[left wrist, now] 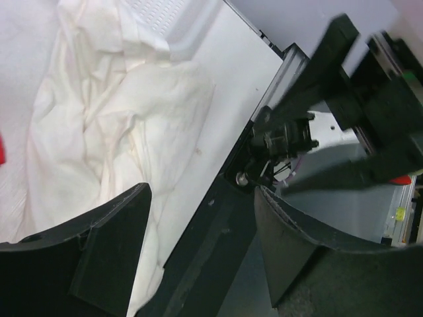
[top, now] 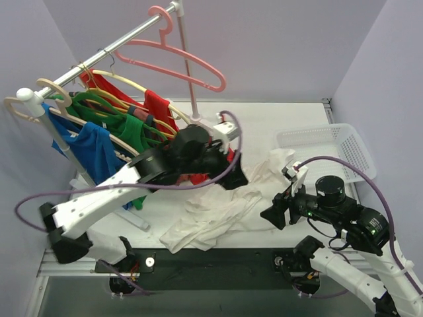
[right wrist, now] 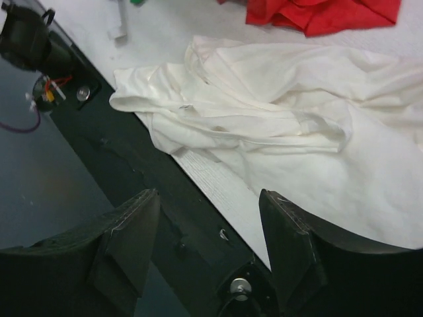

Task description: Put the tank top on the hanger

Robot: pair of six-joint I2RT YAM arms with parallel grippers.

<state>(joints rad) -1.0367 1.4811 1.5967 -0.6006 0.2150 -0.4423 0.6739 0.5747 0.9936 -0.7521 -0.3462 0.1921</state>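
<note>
The white tank top [top: 221, 206] lies crumpled on the table between my two arms, one end drooping over the near edge. It fills the left wrist view [left wrist: 112, 119] and the right wrist view [right wrist: 297, 119]. The pink hanger [top: 178, 54] hangs bare by its hook from the rail's high end, far from the cloth. My left gripper [top: 234, 177] hovers over the tank top's far side; it [left wrist: 201, 198] is open with nothing between its fingers. My right gripper [top: 271, 216] sits by the cloth's right end and stands open and empty over the table's edge [right wrist: 208, 201].
A slanted rail [top: 99, 56] on the left carries beige hangers with red [top: 106, 89], green [top: 129, 129] and blue [top: 96, 148] garments. A red cloth [right wrist: 324, 13] lies beyond the tank top. A white mesh basket [top: 344, 142] stands at the right. The rack's post [top: 188, 72] rises behind the left wrist.
</note>
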